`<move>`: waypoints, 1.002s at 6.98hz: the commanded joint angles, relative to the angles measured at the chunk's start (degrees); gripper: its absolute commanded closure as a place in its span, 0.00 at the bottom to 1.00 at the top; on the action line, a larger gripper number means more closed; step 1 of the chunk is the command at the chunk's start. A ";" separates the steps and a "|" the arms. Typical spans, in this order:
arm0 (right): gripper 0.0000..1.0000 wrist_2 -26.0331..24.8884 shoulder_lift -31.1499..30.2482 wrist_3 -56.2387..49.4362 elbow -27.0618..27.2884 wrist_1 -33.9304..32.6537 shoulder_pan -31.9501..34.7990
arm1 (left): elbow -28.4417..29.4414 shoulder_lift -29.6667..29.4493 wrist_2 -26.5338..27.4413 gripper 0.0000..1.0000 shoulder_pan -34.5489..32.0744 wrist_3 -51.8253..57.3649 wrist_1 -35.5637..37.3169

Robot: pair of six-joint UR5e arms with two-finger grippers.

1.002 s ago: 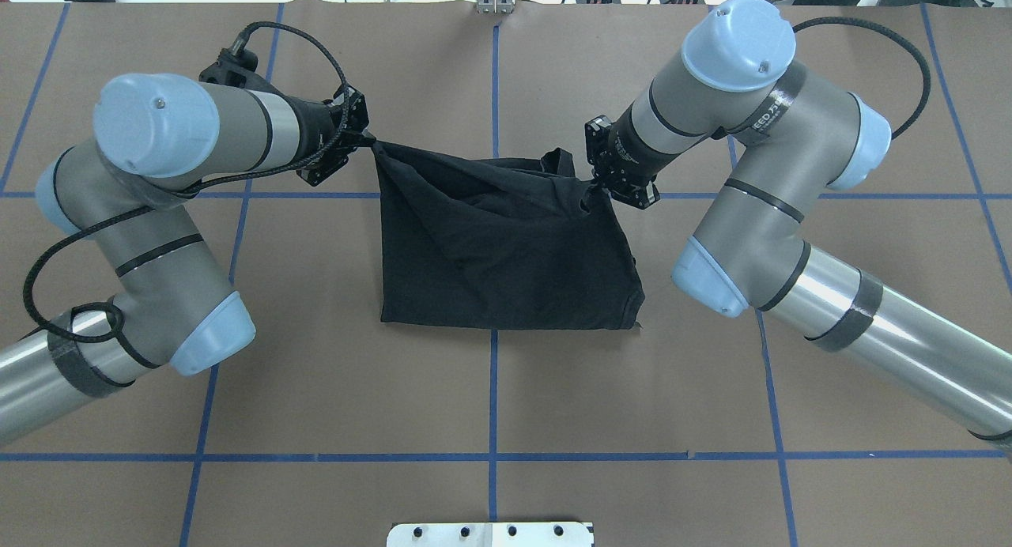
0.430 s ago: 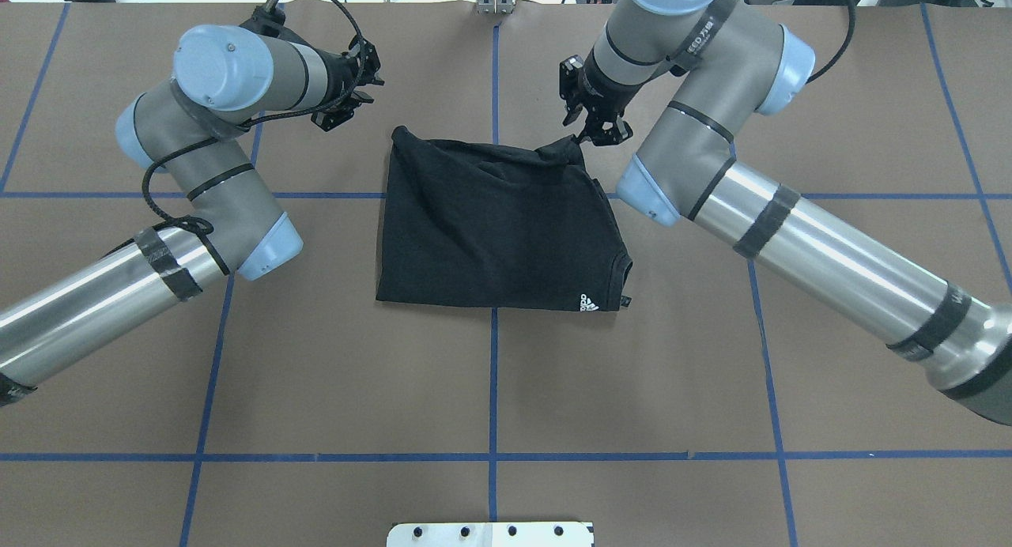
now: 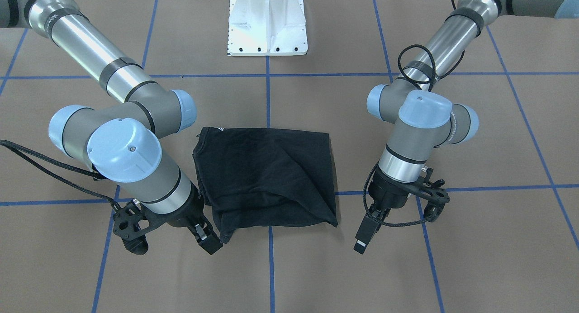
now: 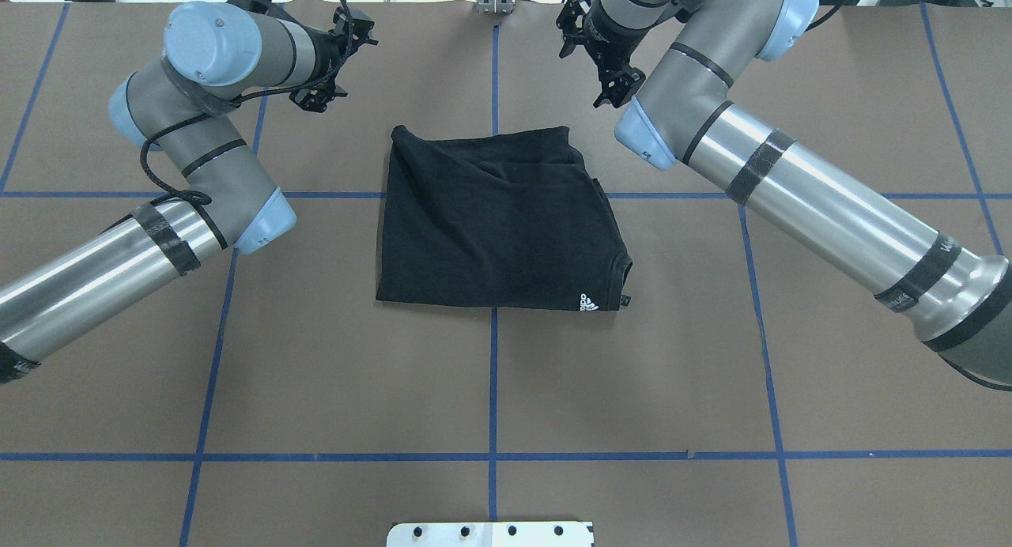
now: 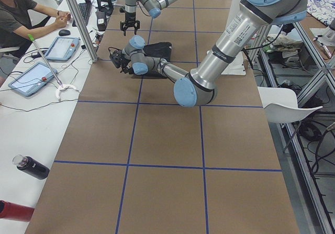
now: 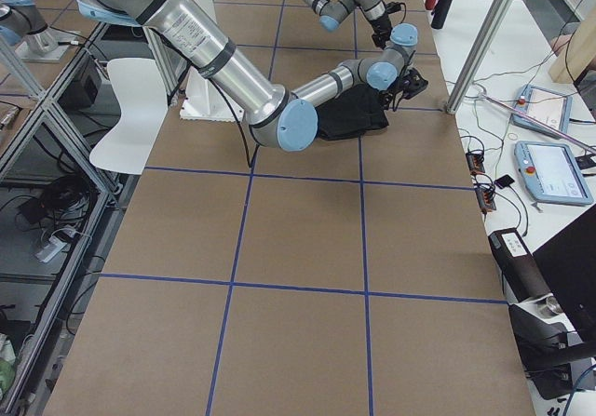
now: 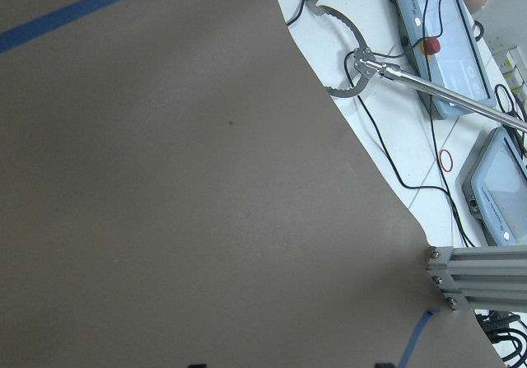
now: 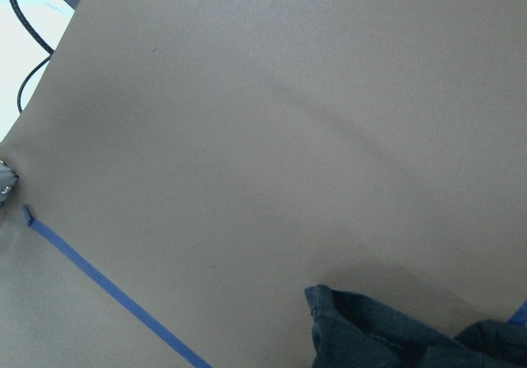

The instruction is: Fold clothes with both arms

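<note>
Black T-shirt lies folded flat on the table, straight out from the white pedestal base. Left gripper and right gripper sit farther from that base, fingers spread, holding nothing.

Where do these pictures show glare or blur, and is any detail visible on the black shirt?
Overhead exterior: sharp and evenly lit, with bright glare streaks along the right arm; the black T-shirt shows faint folds and a small white logo. Right wrist-mounted: the picture looks soft, and its corner of the T-shirt is blurred.
</note>
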 commanded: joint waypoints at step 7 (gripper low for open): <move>0.00 4.13 -32.67 -67.99 21.93 -2.60 14.38 | -28.92 38.11 -21.33 0.00 -17.16 80.43 4.07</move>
